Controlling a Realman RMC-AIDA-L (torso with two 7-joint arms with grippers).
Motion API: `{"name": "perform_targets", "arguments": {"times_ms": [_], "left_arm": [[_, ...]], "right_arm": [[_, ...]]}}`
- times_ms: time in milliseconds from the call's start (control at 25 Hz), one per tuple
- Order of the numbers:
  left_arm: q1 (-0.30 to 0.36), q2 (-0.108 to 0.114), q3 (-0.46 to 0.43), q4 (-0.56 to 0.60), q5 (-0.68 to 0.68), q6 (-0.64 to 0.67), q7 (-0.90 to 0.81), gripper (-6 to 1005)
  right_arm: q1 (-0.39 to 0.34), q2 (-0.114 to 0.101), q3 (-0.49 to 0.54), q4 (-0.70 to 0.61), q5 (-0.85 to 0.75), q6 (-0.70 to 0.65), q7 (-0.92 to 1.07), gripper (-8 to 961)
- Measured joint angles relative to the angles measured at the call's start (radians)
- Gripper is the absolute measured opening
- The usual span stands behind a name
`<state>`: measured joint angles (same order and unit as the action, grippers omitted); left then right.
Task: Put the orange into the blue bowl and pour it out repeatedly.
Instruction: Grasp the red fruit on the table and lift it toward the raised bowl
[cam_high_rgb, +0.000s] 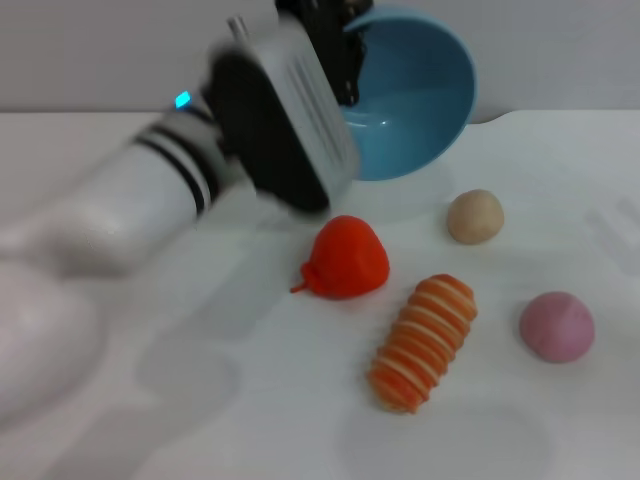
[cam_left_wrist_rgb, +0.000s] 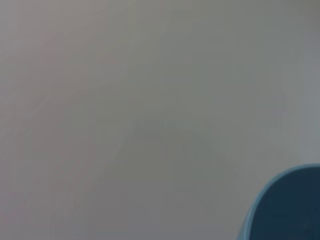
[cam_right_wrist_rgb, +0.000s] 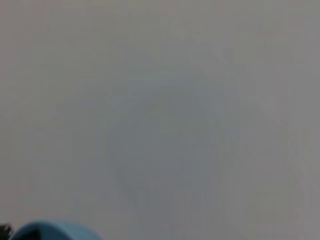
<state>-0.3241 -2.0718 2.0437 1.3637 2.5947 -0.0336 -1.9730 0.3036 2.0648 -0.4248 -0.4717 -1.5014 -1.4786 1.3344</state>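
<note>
The blue bowl (cam_high_rgb: 415, 95) is lifted at the back of the white table and tipped on its side, its empty inside facing me. My left gripper (cam_high_rgb: 345, 60) is shut on the bowl's left rim, and the arm reaches in from the left. The orange (cam_high_rgb: 345, 258) lies on the table below and in front of the bowl, stem nub pointing left. Part of the bowl shows in the left wrist view (cam_left_wrist_rgb: 285, 210), and a blue edge shows in the right wrist view (cam_right_wrist_rgb: 50, 231). My right gripper is out of view.
A tan ball (cam_high_rgb: 475, 216) lies right of the orange. An orange-and-cream striped oblong piece (cam_high_rgb: 424, 342) lies in front of it. A pink ball (cam_high_rgb: 557, 326) sits at the right. The table's (cam_high_rgb: 150, 420) back edge meets a grey wall.
</note>
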Motion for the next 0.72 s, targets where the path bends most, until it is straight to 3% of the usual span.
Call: {"name": "perform_targets", "arguments": {"times_ms": [40, 160, 400, 600, 720], "left_arm": [[-0.027, 0.001, -0.069, 0.029, -0.073, 0.126, -0.058, -1], [-0.082, 0.004, -0.18, 0.048, -0.125, 0.331, -0.187, -1], [-0.224, 0.009, -0.445, 0.031, -0.109, 0.78, -0.506, -1], [-0.286, 0.012, -0.577, 0.042, -0.093, 1.039, -0.577, -1], [-0.311, 0.012, -0.604, 0.036, -0.057, 1.111, -0.61, -1]], "right_arm": [[0.002, 0.0, -0.002, -0.001, -0.003, 0.0, 0.0, 674], [0.011, -0.003, -0.007, -0.004, -0.039, -0.001, 0.005, 674], [0.05, -0.012, -0.01, -0.035, -0.193, 0.002, 0.063, 674], [0.11, -0.012, -0.028, -0.114, -0.385, 0.017, 0.189, 674], [0.15, -0.013, -0.068, -0.127, -0.463, 0.025, 0.239, 675]]}}
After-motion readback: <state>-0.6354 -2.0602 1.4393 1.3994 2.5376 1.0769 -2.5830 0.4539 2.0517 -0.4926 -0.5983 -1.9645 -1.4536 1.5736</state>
